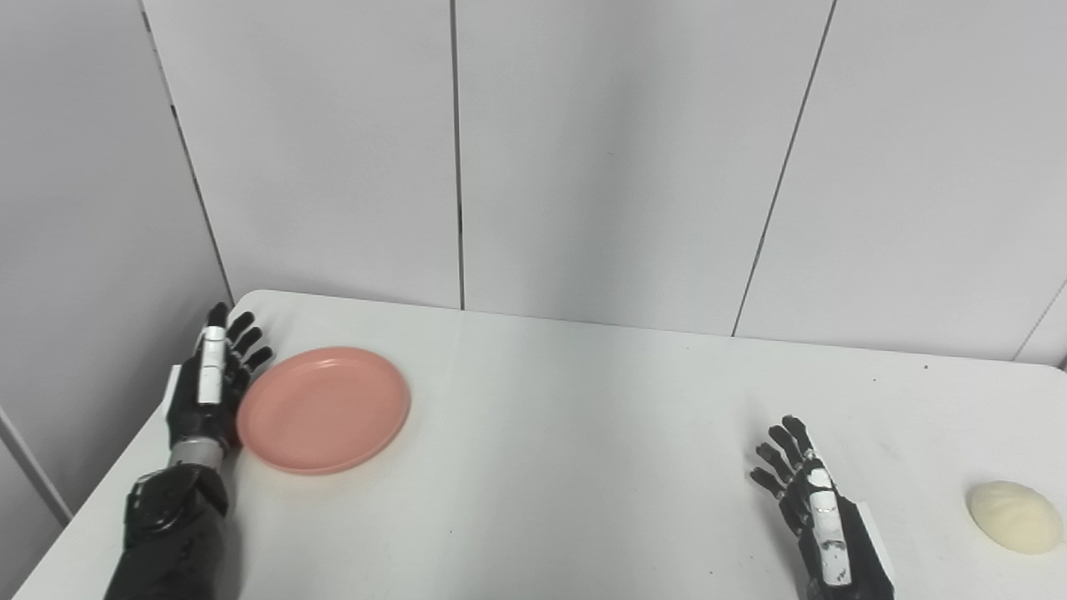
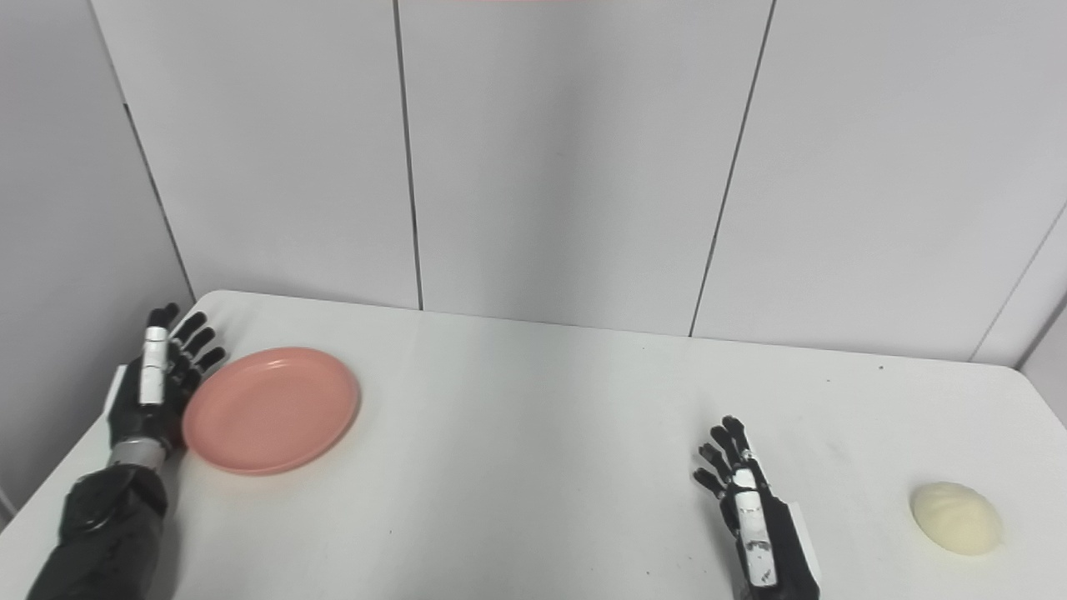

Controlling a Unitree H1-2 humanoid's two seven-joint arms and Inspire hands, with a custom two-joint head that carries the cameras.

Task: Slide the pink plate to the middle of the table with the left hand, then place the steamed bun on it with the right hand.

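A pink plate (image 1: 323, 409) lies flat on the white table (image 1: 550, 467) at the far left. My left hand (image 1: 212, 379) is open, fingers straight, standing on edge right against the plate's left rim. A pale steamed bun (image 1: 1014, 516) lies near the table's right edge. My right hand (image 1: 813, 500) is open and empty, resting low at the front right, well to the left of the bun. The plate (image 2: 271, 410), bun (image 2: 955, 517), left hand (image 2: 158, 375) and right hand (image 2: 750, 508) also show in the right eye view.
Grey wall panels (image 1: 583, 150) stand behind the table's far edge. The table's left edge runs close beside my left arm. A few small dark specks mark the tabletop at the right.
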